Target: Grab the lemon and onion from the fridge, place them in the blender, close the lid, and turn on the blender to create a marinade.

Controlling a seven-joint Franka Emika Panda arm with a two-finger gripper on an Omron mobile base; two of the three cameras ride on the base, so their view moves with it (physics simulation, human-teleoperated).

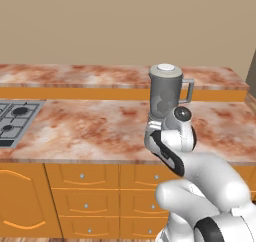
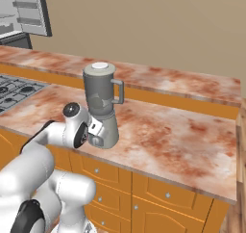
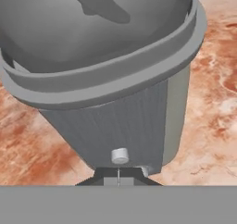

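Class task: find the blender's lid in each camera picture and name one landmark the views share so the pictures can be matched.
Left base view: the lid sits on the jar's mouth, upper centre-right.
Right base view: the lid tops the jar, upper centre-left.
Hand view: the lid lies above the frame.
Shared landmark: the blender on the mottled red countertop.

- The white arm rose from the base in a thick bend, its bulky lower links low in the foreground of both base views.
- The forearm reached forward and levelled out at about the height of the table top.
- The wrist, white with a dark band and a dark round cap on top, sat at the far end of that reach.
- The end effector [image 3: 119, 176] pointed forward and down at a slant.
- Its two dark fingertips [image 3: 132, 173] stood pressed together with no gap between them, holding nothing.
- In the right base view the end effector [image 2: 97, 139] sat low at the front of the wrist.
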